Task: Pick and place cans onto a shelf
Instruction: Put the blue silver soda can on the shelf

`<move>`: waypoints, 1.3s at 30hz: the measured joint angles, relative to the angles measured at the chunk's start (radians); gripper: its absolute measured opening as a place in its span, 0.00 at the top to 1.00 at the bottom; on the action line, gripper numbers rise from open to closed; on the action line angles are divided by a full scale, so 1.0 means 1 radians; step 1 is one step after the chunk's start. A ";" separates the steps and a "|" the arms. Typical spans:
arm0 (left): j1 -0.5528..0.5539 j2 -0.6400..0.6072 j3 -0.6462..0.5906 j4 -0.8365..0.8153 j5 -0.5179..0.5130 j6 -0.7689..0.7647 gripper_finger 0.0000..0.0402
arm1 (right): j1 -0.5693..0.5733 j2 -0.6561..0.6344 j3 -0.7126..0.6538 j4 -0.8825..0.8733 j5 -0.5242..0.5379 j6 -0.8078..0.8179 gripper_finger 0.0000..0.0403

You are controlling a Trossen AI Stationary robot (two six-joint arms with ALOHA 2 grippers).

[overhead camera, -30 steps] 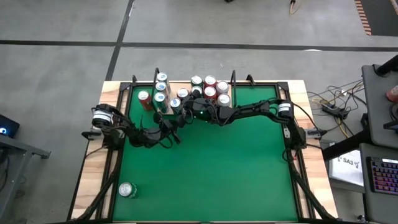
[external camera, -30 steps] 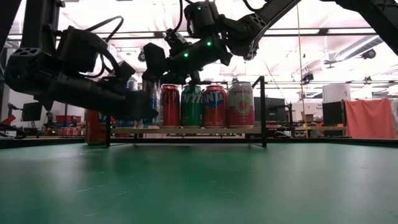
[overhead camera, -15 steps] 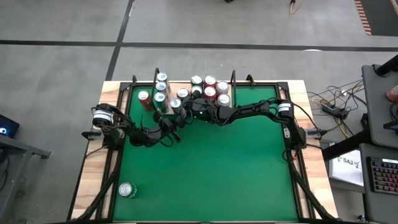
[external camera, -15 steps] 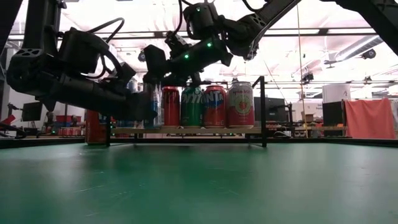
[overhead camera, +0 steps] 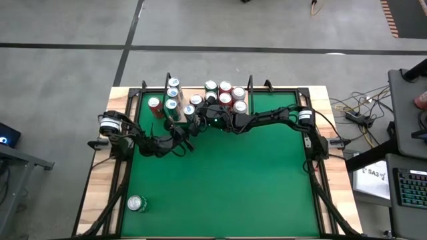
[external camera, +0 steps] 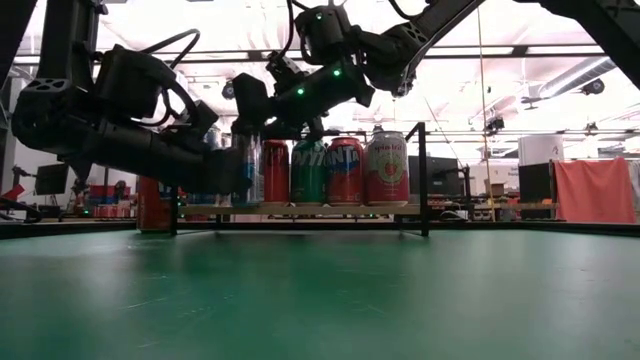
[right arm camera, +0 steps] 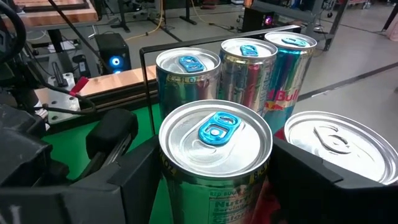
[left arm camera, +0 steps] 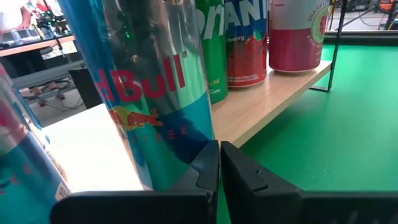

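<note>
Upright can (right arm camera: 215,158), long axis vertical, between right fingers (right arm camera: 134,186)

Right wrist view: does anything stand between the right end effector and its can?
Nothing visible: the right end effector has the blue-tab can between its open fingers. The shut left end effector rests beside that can at the shelf edge.

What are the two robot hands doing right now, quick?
Left gripper: fingers shut, holding nothing, beside a blue can at the shelf.
Right gripper: fingers on either side of a blue-tabbed can, not yet gripping it.
</note>
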 joint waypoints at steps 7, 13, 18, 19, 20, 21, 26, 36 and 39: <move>0.001 0.000 0.000 0.017 -0.012 -0.001 1.00 | 0.000 0.000 0.000 -0.002 -0.002 0.001 0.26; 0.001 0.000 0.001 0.028 -0.012 -0.001 1.00 | 0.000 -0.001 0.000 0.000 -0.002 -0.011 0.17; 0.001 0.000 0.003 0.028 -0.011 -0.001 1.00 | 0.000 -0.005 0.002 0.007 -0.002 -0.018 0.14; 0.001 0.000 0.003 0.028 -0.011 -0.001 1.00 | 0.001 -0.006 0.003 0.007 -0.002 -0.022 0.14; 0.001 0.000 0.003 0.028 -0.011 -0.001 1.00 | 0.002 -0.006 0.006 0.007 -0.002 -0.025 0.14; 0.001 0.000 0.003 0.028 -0.011 -0.001 1.00 | 0.003 -0.006 0.008 0.007 -0.001 -0.028 0.14; 0.001 0.000 0.003 0.028 -0.008 -0.001 1.00 | 0.016 -0.012 0.028 0.003 -0.001 -0.055 0.14; 0.001 0.000 0.003 0.030 -0.019 -0.002 1.00 | 0.025 -0.129 0.131 -0.303 -0.017 -0.043 0.21; 0.001 0.000 0.003 0.031 -0.021 -0.002 1.00 | 0.016 -0.150 0.216 -0.536 -0.104 -0.016 0.29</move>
